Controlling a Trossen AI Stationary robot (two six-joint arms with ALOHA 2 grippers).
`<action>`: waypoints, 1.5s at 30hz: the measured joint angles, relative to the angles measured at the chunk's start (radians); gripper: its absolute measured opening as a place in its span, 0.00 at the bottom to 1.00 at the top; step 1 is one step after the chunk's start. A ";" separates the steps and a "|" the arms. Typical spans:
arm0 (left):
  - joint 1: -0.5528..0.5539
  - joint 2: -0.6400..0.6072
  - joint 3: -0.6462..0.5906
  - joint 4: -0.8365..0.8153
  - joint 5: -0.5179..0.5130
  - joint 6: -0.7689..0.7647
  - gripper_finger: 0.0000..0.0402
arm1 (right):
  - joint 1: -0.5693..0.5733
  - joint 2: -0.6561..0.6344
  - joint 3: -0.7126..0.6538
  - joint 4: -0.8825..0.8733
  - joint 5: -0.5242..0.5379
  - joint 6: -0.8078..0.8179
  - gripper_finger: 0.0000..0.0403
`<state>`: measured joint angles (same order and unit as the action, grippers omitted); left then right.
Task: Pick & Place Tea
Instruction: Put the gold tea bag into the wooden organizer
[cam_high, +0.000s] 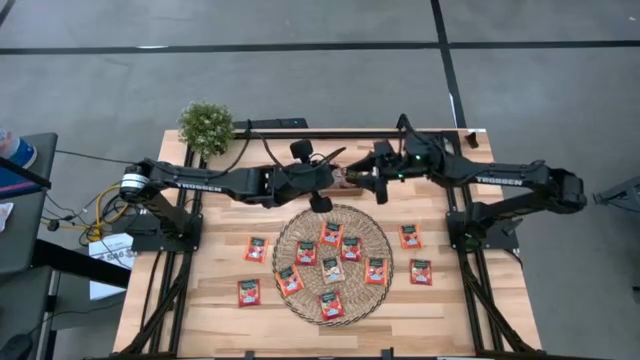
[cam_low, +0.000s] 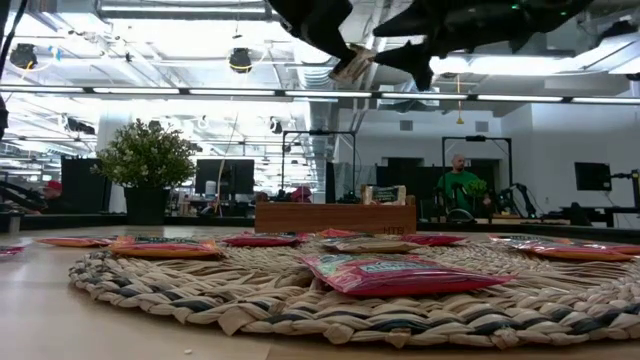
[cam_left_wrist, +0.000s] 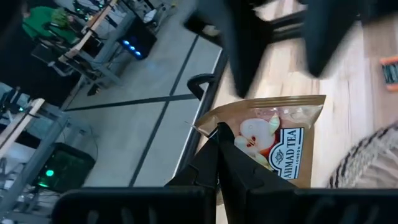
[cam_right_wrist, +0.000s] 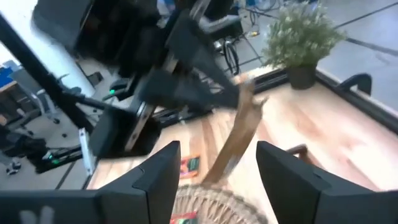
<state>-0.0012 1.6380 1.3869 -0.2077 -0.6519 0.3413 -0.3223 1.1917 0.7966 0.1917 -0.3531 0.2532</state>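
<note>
High over the table's far middle hangs a beige tea sachet (cam_left_wrist: 273, 137), with my left gripper (cam_left_wrist: 219, 134) shut on it; it also shows as a thin strip in the right wrist view (cam_right_wrist: 239, 137). My right gripper (cam_right_wrist: 217, 162) stands open just to the sachet's right (cam_high: 372, 180), its fingers apart from it. Several red-orange tea sachets (cam_high: 332, 234) lie flat on the round woven mat (cam_high: 300, 300), and others (cam_high: 256, 249) lie on the table beside it. My left gripper pinches the sachet between its two fingers at one edge, near a corner (cam_left_wrist: 229, 132). The fingers come about level from the table's left. The sachet sticks out beyond the fingertips, lifted clear of the table and turned on edge (cam_low: 352, 65).
A wooden tray (cam_low: 335, 215) stands behind the mat, under the two grippers. A potted plant (cam_high: 206, 125) is at the far left corner. Loose sachets lie left (cam_high: 248, 292) and right (cam_high: 420, 272) of the mat.
</note>
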 joint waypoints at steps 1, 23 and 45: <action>-0.002 0.000 0.000 -0.007 0.000 0.005 0.00 | -0.004 0.012 0.014 0.003 0.000 0.000 0.51; -0.003 -0.001 0.000 -0.081 -0.001 0.007 0.00 | -0.011 0.171 0.168 -0.075 -0.015 -0.018 0.40; 0.001 -0.002 0.000 -0.083 0.000 0.006 0.00 | -0.011 0.171 0.168 -0.101 0.028 -0.043 0.00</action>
<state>0.0002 1.6363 1.3869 -0.2909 -0.6518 0.3477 -0.3336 1.3624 0.9646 0.0902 -0.3251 0.2103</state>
